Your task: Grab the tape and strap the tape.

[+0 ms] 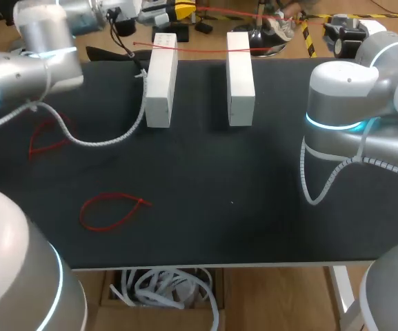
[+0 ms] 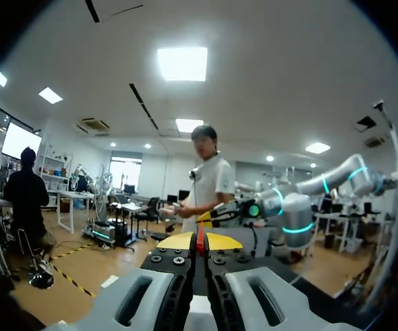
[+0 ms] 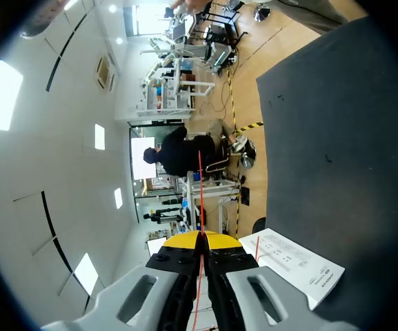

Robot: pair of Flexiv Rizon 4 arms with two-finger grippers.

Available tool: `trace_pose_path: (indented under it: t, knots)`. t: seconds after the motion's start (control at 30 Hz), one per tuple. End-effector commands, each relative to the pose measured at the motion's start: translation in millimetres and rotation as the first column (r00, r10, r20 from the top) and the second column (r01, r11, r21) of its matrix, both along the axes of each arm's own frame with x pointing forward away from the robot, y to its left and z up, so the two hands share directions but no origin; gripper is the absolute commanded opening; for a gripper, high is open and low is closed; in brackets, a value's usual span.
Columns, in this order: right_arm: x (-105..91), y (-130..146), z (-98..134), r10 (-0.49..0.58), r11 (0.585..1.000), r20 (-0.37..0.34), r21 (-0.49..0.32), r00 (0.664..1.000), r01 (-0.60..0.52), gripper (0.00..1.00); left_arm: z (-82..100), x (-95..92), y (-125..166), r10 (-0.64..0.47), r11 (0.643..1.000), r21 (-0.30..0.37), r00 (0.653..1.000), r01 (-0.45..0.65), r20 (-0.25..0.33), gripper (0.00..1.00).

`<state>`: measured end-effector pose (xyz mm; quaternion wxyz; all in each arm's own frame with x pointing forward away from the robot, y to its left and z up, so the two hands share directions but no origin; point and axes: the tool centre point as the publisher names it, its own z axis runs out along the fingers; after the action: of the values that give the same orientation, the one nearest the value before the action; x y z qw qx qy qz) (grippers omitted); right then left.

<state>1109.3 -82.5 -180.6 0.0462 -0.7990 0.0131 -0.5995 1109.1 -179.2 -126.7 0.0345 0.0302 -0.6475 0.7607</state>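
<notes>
Head view: L arm [image 1: 19, 69] enters from upper left, R arm [image 1: 350, 96] from right edge, both over the black tabletop [image 1: 219, 179]. Red cable tie [image 1: 199, 49] lies straight across two white blocks [image 1: 161, 79], upper centre.
L wrist view: left end effector [image 2: 200, 243] pinched narrow on the tie.
R wrist view: right end effector [image 3: 200, 238] likewise clamps the tie, which runs ahead from btwn its fingers.

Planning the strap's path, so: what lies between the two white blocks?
Head view: bare black table between the left white block and right white block; only the red tape crosses the gap near their far ends.
</notes>
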Motion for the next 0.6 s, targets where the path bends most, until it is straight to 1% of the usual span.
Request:
trace_pose_path:
  t: [0.03, 0.2, 0.3, 0.37, 0.4, 0.47, 0.53, 0.6]
  knots:
    - [0.4, -0.1, 1.4, -0.002, 1.0, -0.006, -0.002, 1.0, 0.002, 0.0, 14.5, -12.9, 2.2, 0.073, 0.955, 0.286, 0.997, -0.074, 0.014, 0.0]
    - [0.4, -0.1, 1.4, -0.002, 1.0, -0.006, -0.002, 1.0, 0.002, 0.0, 14.3, -14.6, 0.7, 0.101, 0.921, 0.377, 0.995, -0.094, 0.002, 0.0]
    - [0.4, -0.1, 1.4, -0.002, 1.0, -0.006, -0.002, 1.0, 0.002, 0.0, 13.0, -14.9, -1.0, 0.122, 0.892, 0.44, 0.992, -0.104, -0.013, 0.0]
    - [0.4, -0.1, 1.4, -0.002, 1.0, -0.006, -0.002, 1.0, 0.002, 0.0, 12.4, -15.4, -1.4, 0.144, 0.866, 0.487, 0.989, -0.116, -0.021, 0.0]
    - [0.4, -0.1, 1.4, -0.002, 1.0, -0.006, -0.002, 1.0, 0.002, 0.0, 12.3, -15.6, -1.5, 0.149, 0.858, 0.499, 0.989, -0.121, -0.018, 0.0]
    - [0.4, -0.1, 1.4, -0.002, 1.0, -0.006, -0.002, 1.0, 0.002, 0.0, 9.9, -16.6, -1.4, 0.189, 0.817, 0.559, 0.982, -0.141, -0.028, 0.0]
    - [0.4, -0.1, 1.4, -0.002, 1.0, -0.006, -0.002, 1.0, 0.002, 0.0, 8.5, -16.8, -0.8, 0.209, 0.8, 0.581, 0.977, -0.151, -0.034, 0.0]
    - [0.4, -0.1, 1.4, -0.002, 1.0, -0.006, -0.002, 1.0, 0.002, 0.0, 7.4, -16.8, -0.7, 0.208, 0.794, 0.59, 0.977, -0.147, -0.037, 0.0]
